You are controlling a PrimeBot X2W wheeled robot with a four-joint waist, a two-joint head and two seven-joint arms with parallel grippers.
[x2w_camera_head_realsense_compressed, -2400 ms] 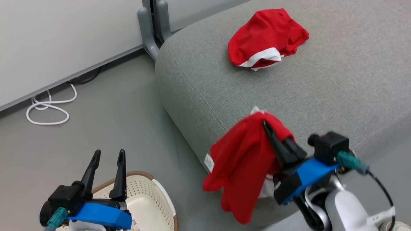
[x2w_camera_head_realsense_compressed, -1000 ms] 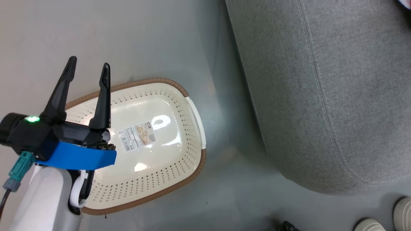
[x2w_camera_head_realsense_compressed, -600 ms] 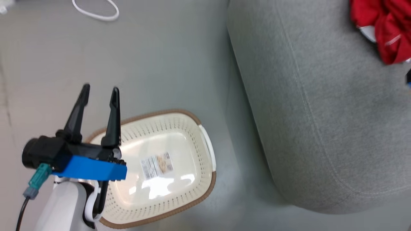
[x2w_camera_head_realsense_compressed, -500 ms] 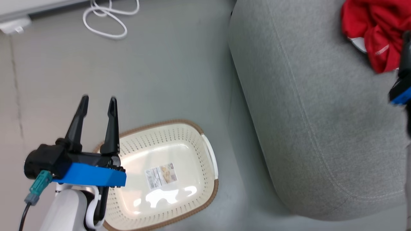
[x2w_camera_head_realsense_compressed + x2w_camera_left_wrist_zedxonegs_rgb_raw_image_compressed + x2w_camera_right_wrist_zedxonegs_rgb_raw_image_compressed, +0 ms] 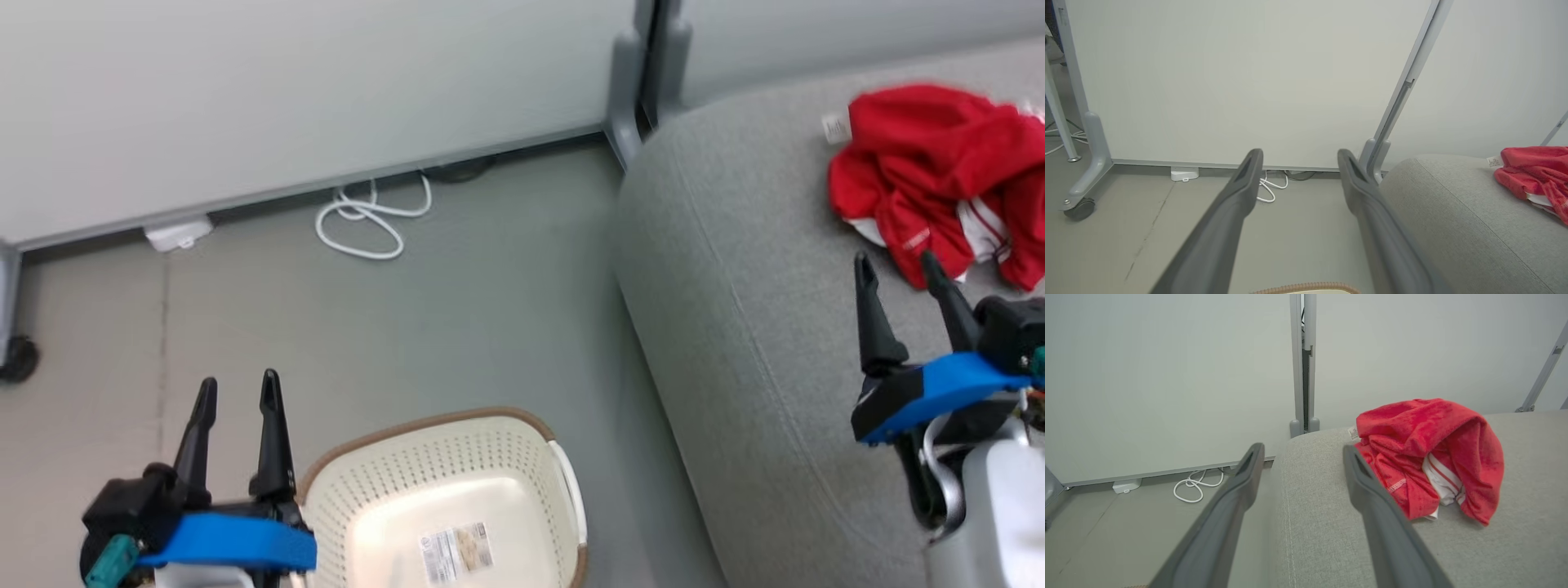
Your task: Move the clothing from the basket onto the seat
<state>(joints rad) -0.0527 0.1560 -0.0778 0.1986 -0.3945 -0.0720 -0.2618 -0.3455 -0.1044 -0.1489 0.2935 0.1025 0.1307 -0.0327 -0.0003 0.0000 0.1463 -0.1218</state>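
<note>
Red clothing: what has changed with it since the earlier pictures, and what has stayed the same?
The right hand let go of the bright red garment it held; it now lies on the grey fabric sofa. The left hand stayed open, the cream perforated basket empty.

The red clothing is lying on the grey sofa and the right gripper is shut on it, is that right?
Not quite. The clothing does lie on the sofa, but the right gripper is open, not shut on it. The right wrist view shows its two fingers spread apart with nothing held between them.
</note>
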